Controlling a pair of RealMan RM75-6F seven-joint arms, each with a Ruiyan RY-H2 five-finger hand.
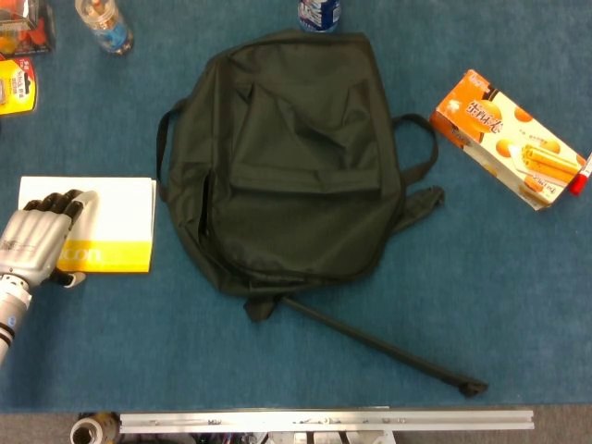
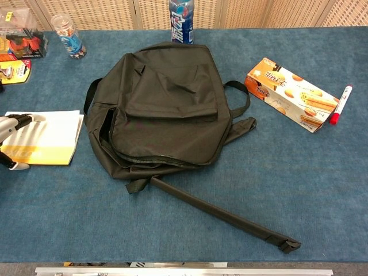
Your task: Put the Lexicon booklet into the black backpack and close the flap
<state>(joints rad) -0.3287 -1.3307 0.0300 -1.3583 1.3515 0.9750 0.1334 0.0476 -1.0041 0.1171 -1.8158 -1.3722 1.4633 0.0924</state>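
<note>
At desk's left edge, left hand (image 1: pixel 37 242) lies fingers-down on the booklet (image 1: pixel 109 226), thumb beside its near edge, not lifted. Backpack (image 1: pixel 296 166) lies mid-desk, flap down; insertion and closing remain. Right hand unseen.

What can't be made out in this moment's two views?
- Right hand: in neither view.
- Left hand: cut by the chest view's left edge; whether it grips or only rests on the white and yellow booklet is unclear.
- Booklet title: partly covered by the hand in the head view.
- Black fabric backpack: inside hidden by its own fabric.
- Blue-labelled bottle: top cropped in both views.
</note>
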